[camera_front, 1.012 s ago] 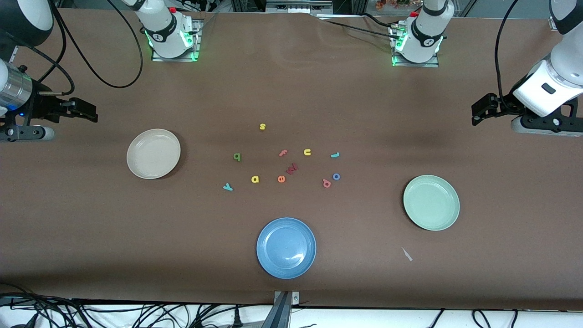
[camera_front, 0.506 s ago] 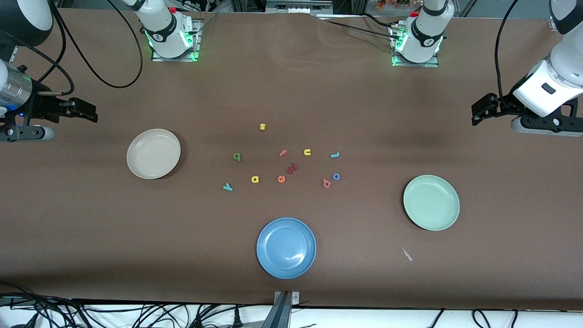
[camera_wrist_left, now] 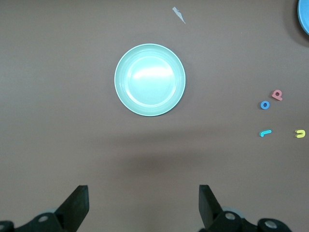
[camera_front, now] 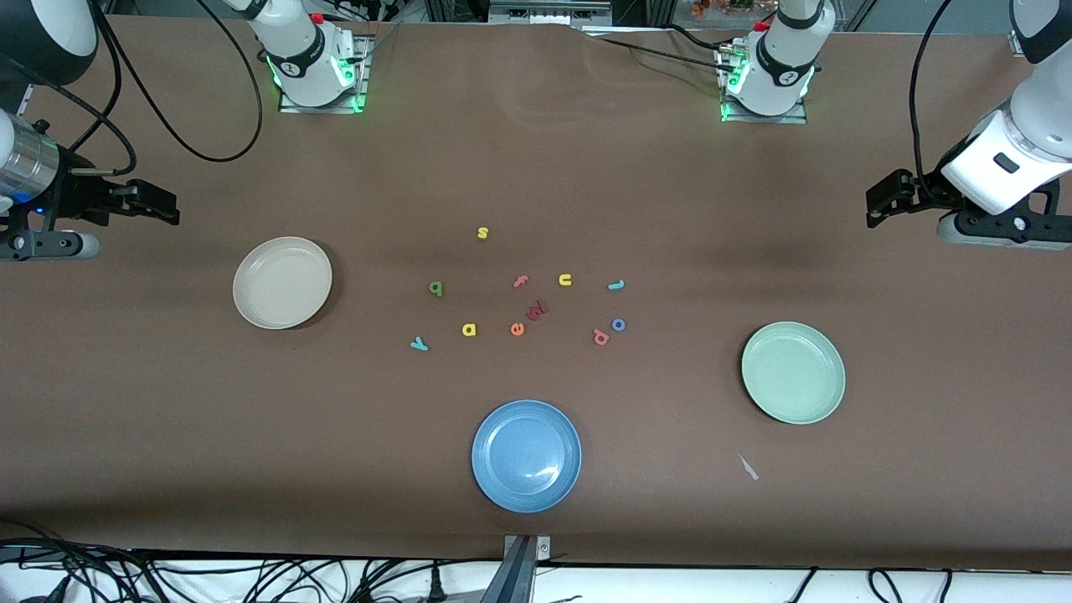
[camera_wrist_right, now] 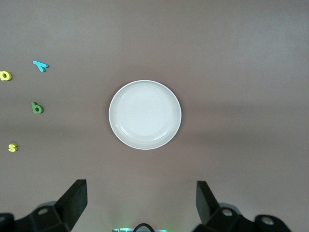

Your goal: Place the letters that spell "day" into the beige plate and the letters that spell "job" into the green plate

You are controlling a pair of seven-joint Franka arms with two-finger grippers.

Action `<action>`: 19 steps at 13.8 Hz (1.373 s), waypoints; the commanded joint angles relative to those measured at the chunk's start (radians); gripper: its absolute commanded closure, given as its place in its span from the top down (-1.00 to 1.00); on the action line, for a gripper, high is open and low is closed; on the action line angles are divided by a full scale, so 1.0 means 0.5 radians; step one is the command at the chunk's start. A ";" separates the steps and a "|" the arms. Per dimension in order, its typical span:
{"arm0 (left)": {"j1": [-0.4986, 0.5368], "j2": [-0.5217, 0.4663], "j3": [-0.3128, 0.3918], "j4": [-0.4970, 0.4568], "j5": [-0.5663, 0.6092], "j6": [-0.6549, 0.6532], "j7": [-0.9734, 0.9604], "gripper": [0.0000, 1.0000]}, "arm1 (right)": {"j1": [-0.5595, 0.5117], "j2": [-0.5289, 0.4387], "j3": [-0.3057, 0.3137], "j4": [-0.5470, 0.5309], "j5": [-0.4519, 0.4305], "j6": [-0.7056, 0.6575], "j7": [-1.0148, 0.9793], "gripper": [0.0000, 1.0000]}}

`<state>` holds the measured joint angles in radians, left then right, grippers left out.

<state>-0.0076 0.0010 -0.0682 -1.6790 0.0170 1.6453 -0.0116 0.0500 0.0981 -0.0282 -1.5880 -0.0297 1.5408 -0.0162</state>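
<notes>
Small foam letters lie scattered mid-table: green d [camera_front: 435,288], yellow a [camera_front: 469,329], teal y [camera_front: 419,343], teal j [camera_front: 616,285], blue o [camera_front: 619,324] and salmon b [camera_front: 600,337]. The beige plate [camera_front: 282,282] sits toward the right arm's end, the green plate [camera_front: 792,372] toward the left arm's end; both hold nothing. My left gripper [camera_front: 875,203] hangs open high over the table's end, looking down on the green plate [camera_wrist_left: 150,79], o [camera_wrist_left: 265,105], b [camera_wrist_left: 277,94] and j [camera_wrist_left: 265,133]. My right gripper [camera_front: 167,208] hangs open over its end, seeing the beige plate [camera_wrist_right: 145,114], d [camera_wrist_right: 37,108], y [camera_wrist_right: 40,65].
Other letters lie among them: yellow s [camera_front: 482,233], pink f [camera_front: 521,281], yellow u [camera_front: 565,280], orange e [camera_front: 517,329] and a dark red letter [camera_front: 537,311]. A blue plate [camera_front: 526,455] sits nearest the front camera. A paper scrap [camera_front: 748,467] lies by the green plate.
The left arm has edged very slightly; the letters, plates and right arm have not moved.
</notes>
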 commanded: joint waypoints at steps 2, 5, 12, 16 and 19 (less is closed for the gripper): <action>0.006 -0.030 -0.017 -0.004 -0.012 -0.026 0.014 1.00 | -0.014 -0.015 0.001 -0.009 0.038 -0.007 -0.008 1.00; 0.000 -0.027 -0.017 0.005 -0.012 -0.026 0.014 1.00 | -0.014 -0.015 0.001 -0.009 0.038 -0.007 -0.008 1.00; -0.009 -0.026 -0.051 0.008 -0.012 -0.026 0.014 1.00 | -0.014 -0.015 0.001 -0.009 0.038 -0.007 -0.008 1.00; -0.012 -0.030 -0.066 0.008 -0.012 -0.026 0.014 1.00 | -0.014 -0.015 0.001 -0.009 0.038 -0.007 -0.008 1.00; -0.009 -0.030 -0.072 0.008 -0.012 -0.026 0.014 1.00 | -0.014 -0.015 0.001 -0.009 0.038 -0.007 -0.008 1.00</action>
<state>-0.0126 -0.0025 -0.1023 -1.6788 0.0170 1.6453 -0.0116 0.0500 0.0981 -0.0282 -1.5880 -0.0297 1.5408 -0.0162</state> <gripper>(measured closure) 0.000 0.000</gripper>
